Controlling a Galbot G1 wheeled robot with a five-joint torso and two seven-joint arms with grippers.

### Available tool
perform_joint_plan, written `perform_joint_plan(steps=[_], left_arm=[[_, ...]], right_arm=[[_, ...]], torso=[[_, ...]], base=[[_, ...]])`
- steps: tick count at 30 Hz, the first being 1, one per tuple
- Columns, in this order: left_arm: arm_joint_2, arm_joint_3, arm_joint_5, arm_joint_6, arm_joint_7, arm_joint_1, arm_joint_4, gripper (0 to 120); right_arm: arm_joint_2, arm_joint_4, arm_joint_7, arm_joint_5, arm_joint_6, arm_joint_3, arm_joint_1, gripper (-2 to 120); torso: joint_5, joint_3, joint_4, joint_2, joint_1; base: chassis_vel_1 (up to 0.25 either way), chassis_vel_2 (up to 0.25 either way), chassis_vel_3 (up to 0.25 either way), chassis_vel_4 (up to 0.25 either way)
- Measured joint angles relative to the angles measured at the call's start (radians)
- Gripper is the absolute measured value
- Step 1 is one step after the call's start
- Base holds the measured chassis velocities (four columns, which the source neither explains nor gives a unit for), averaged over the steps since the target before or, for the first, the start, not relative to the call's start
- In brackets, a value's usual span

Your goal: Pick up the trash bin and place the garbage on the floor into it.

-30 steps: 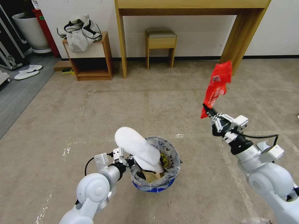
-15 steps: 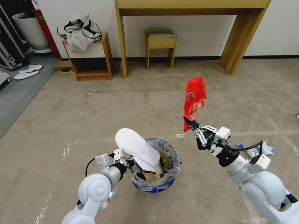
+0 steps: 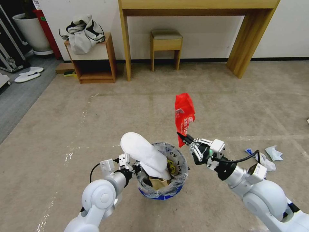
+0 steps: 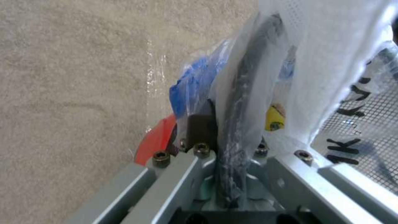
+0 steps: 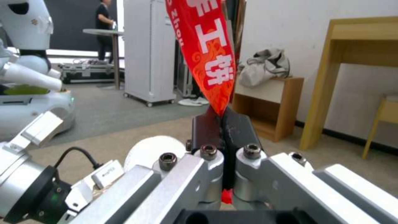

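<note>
**Red wrapper held up beside the bin, left gripper on the rim**

While I watch through the head camera, my right gripper point(image 3: 182, 136) is pinched tight on the bottom corner of the red wrapper point(image 3: 184, 115), which stands up above the fingertips, just beside the far right edge of the trash bin point(image 3: 162, 190). From the right wrist camera I see the two black pads point(image 5: 238, 129) pressed together with the wrapper point(image 5: 206, 54) squeezed between them, white characters printed on its red face.

My left gripper point(image 3: 133, 168) sits at the bin's left rim, jaws closed on the rim and its clear plastic liner; the left wrist camera shows the dark rim point(image 4: 244, 90) running straight between the fingers, blue band and red wall beside it.

Sitting on the beige carpet point(image 3: 128, 112) in front of me, the bin holds a white slipper point(image 3: 145, 155) that pokes out over the left rim, with a brown paper bag point(image 3: 156, 183) under it. Crumpled white-blue papers point(image 3: 268, 155) lie on the floor to my right. Two more slippers point(image 3: 28, 74) lie far off to the left.
</note>
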Motion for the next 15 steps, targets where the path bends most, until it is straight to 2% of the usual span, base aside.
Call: perform_joint_plan(steps=[15], left_arm=[[-0.01, 0.014, -0.004, 0.003, 0.0, 0.006, -0.007, 1]], right_arm=[[0.023, -0.046, -0.01, -0.041, -0.011, -0.084, 0.015, 0]], torso=[[0.0, 0.0, -0.0001, 0.0, 0.0]], base=[[0.0, 0.0, 0.0, 0.0]])
